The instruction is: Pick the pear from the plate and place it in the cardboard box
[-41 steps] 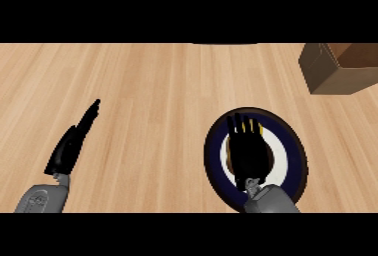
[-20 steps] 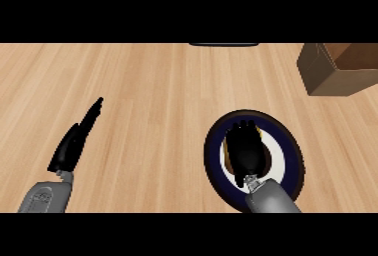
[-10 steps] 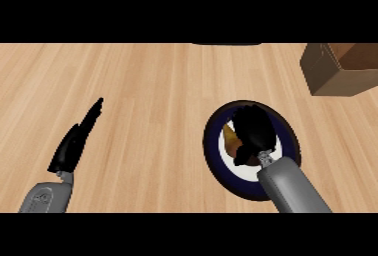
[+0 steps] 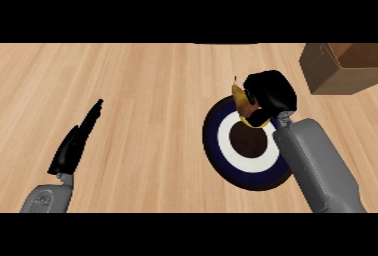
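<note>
Currently, the right hand [image 4: 270,95] is curling round the pear [image 4: 241,100], holding it lifted above the far rim of the plate [image 4: 215,145]. That plate, dark blue with a white ring and brown centre, is sitting toward the counter's [image 4: 148,80] near right edge. A cardboard box [image 4: 341,67] is occupying the far right corner. The left hand [image 4: 74,145] is resting with fingers straight near the near left edge.

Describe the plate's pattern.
Plate: dark blue rim, white ring, dark brown centre; head view.
</note>
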`<move>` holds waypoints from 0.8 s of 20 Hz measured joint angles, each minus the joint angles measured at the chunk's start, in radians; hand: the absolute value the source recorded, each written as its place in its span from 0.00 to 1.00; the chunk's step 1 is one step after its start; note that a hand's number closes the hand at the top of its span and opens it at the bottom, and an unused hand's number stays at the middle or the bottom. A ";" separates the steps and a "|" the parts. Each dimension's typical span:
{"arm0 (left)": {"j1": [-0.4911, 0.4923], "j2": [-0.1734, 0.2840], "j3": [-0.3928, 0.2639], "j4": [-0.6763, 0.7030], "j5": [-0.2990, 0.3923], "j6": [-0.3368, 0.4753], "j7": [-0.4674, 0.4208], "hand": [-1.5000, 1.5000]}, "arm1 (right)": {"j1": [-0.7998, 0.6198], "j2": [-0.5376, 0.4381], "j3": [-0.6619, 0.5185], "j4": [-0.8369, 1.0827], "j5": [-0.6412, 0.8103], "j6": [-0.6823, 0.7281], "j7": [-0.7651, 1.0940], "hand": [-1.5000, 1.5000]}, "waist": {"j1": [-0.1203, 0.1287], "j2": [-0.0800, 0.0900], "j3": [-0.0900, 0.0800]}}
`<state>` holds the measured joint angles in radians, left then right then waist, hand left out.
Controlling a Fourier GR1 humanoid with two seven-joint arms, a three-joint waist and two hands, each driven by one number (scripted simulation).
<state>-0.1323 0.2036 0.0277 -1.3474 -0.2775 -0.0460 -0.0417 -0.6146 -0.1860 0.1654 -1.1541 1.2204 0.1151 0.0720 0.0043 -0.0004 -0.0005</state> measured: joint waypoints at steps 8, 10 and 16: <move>0.012 -0.001 0.010 -0.008 0.004 -0.006 0.002 0.50 | -0.034 -0.084 -0.101 -0.230 -0.006 0.078 0.096 1.00 | -0.010 -0.003 0.000; 0.007 -0.006 0.009 -0.004 0.000 0.000 0.002 0.50 | -0.046 -0.098 -0.130 -0.286 -0.009 0.118 0.139 1.00 | -0.011 -0.003 0.000; 0.004 -0.001 0.014 -0.010 -0.002 -0.008 0.005 0.50 | -0.084 -0.177 -0.268 -0.340 -0.052 0.174 0.189 1.00 | -0.008 -0.002 0.000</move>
<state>-0.1280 0.2028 0.0415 -1.3572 -0.2797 -0.0542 -0.0368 -0.6984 -0.3632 -0.1026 -1.4944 1.1687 0.2892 0.2611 -0.0034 -0.0024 -0.0003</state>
